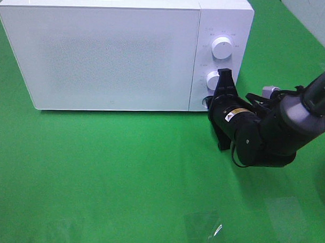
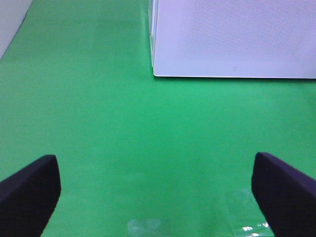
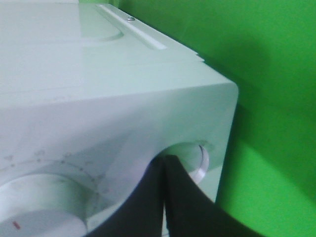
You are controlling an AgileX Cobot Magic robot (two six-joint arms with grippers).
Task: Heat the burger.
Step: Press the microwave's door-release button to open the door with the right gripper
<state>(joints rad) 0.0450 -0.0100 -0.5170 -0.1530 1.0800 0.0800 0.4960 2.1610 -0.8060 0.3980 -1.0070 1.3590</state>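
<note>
The burger is out of view. The white microwave [image 1: 101, 50] stands at the back of the green table with its door closed. My right gripper [image 1: 212, 101] is shut and empty. Its fingertips rest against the round button [image 3: 200, 160] at the bottom of the control panel, just below the lower knob [image 1: 213, 79]. In the right wrist view the shut gripper [image 3: 164, 160] touches that button's edge. My left gripper [image 2: 154, 163] shows only in its wrist view. It is open wide over bare green cloth, short of the microwave's [image 2: 232, 34] front corner.
An upper knob [image 1: 222, 47] sits above the lower one on the panel. Clear tape patches [image 1: 204, 227] shine on the green cloth near the front edge. A pale wall or board [image 1: 316, 15] borders the far right corner.
</note>
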